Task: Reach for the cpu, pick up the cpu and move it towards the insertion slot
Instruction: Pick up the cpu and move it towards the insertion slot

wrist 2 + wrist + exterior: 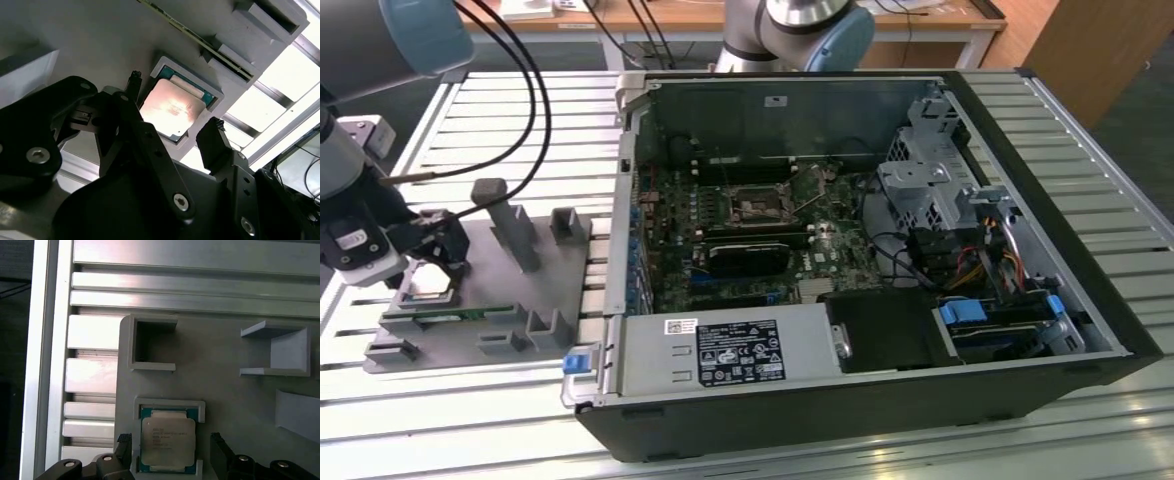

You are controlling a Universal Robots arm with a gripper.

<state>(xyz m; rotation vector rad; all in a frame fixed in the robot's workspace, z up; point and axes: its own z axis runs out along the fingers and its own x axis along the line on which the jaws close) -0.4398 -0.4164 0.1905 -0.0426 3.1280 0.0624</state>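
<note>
The cpu is a flat square chip with a silvery top. It lies in a shallow square nest on the grey fixture plate. In both wrist views my gripper is open just above it, with one black finger on each side of the chip and a gap to each. The second wrist view has the cpu between the fingertips. In the exterior view my gripper hangs over the cpu at the exterior view's left. The insertion slot sits on the motherboard inside the open computer case.
Upright grey posts and brackets stand on the fixture plate, and a green memory stick lies in its holder. Black cables hang from the arm. Case walls, a drive cage and a power supply surround the motherboard.
</note>
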